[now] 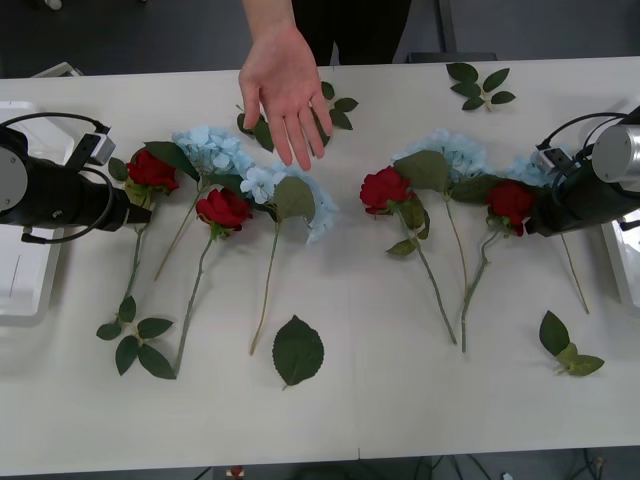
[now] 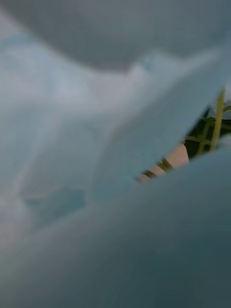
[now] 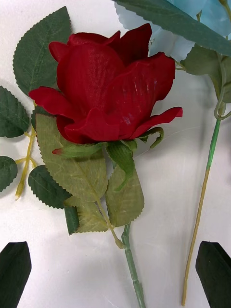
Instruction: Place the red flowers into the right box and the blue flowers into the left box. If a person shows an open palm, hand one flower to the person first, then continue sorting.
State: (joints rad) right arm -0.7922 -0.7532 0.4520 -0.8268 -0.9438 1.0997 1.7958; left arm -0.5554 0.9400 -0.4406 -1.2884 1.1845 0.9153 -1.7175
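Hovering my spread left gripper [image 3: 115,274] over the leftmost red rose [image 3: 108,86]; light, floppy—I'd pinch its stiff stem [image 3: 132,269].

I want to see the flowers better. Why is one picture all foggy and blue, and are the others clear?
Right wrist view: a blue flower sits so near the lens that it is out of focus. Left wrist view: sharp red rose, black fingers wide apart. Front view: clear, even light, soft shadows, open palm over the table.
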